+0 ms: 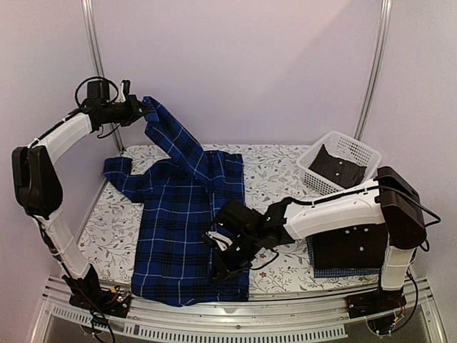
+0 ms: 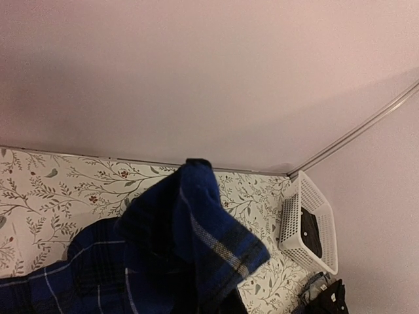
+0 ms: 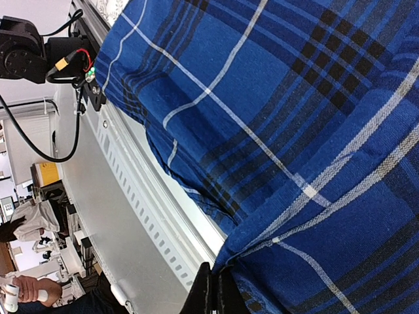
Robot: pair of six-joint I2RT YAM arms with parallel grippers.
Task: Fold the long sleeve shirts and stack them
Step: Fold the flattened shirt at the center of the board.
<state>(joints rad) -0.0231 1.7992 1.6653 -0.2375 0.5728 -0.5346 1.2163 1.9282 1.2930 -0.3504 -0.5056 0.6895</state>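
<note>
I'm gripping the plaid shirt [image 1: 182,229] at two spots. Left end effector [image 1: 143,109] is closed on the sleeve [image 1: 171,139], holding it high at far left, ready for folding inward. Right end effector [image 1: 216,270] is pinching the near hem [image 3: 196,196], anchoring it. Shirt body is lying centre-left on the tabletop [image 1: 275,179].

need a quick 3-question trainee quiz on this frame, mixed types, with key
1. True or false: the left gripper holds a sleeve of the plaid shirt lifted off the table.
2. What lies in the white basket? A) a dark garment B) the plaid shirt C) nothing
3. Fill in: the folded black shirt lies on the ___ shirt.
Key: 1 true; 2 A; 3 blue check shirt.
</note>
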